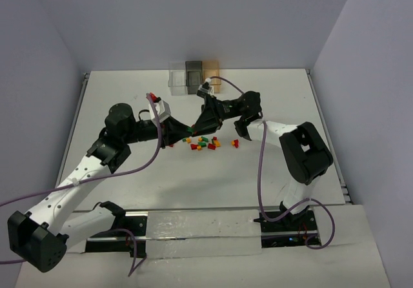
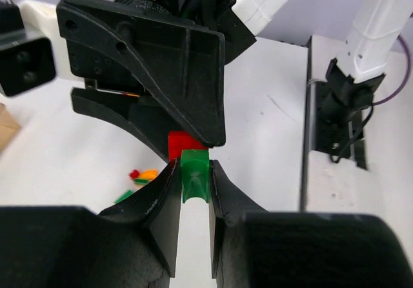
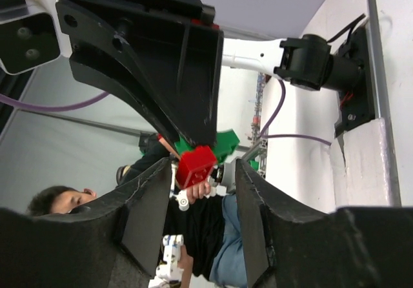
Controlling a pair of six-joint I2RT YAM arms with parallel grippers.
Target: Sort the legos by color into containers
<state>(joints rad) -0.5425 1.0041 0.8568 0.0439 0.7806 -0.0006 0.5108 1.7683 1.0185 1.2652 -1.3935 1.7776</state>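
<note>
Above the bench (image 1: 277,185), we see the left end effector (image 2: 193,170) clamped on a green lego (image 2: 194,179), with a red lego (image 3: 195,164) against it. Our right end effector (image 3: 203,167) straddles the red lego, jaws part-open.

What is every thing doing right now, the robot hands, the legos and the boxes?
left gripper: shut on the green lego.
right gripper: open around the red lego.
red lego: touching the green lego.
loose legos: scattered on the table, unsorted.
containers: upright in a row, contents too small to tell.
</note>
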